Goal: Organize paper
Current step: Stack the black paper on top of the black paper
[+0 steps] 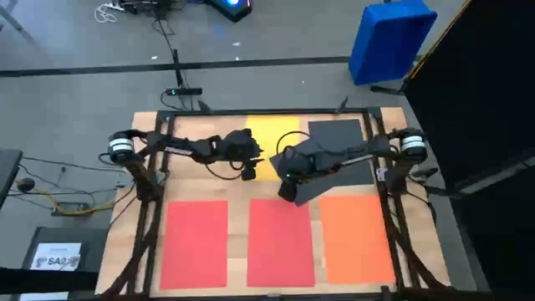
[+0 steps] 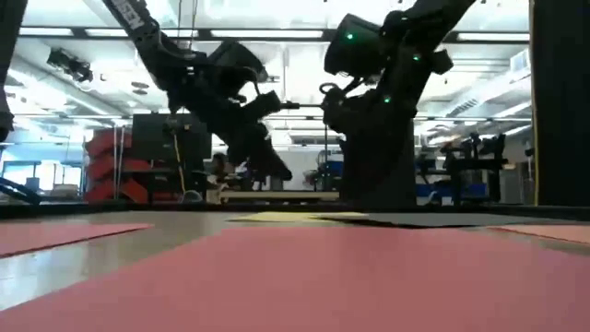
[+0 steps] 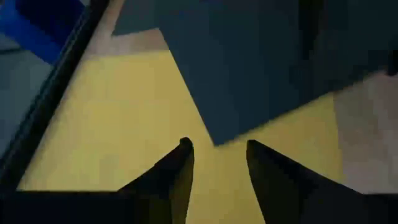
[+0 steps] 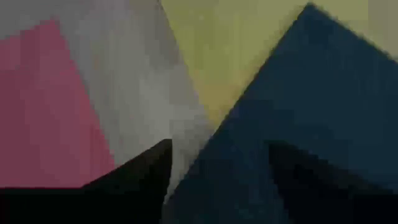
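We see a pale wooden desk (image 1: 238, 201) on a grey floor, a blue bin (image 1: 389, 38) beyond its far edge. Flat matte sheets lie on it: yellow paper (image 1: 269, 134) and tilted dark grey paper (image 1: 338, 142) at the back, two red sheets (image 1: 196, 242) and an orange sheet (image 1: 355, 238) in front. The left gripper (image 3: 217, 152) hovers over the yellow, fingers parted, empty. The right gripper (image 4: 217, 155), fingers spread wide, hangs over the dark sheet's edge.

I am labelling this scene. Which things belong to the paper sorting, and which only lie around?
Job: yellow sheet, dark sheets, two red sheets, orange sheet, left gripper, right gripper.
Around: blue bin, labelled box, floor cables.
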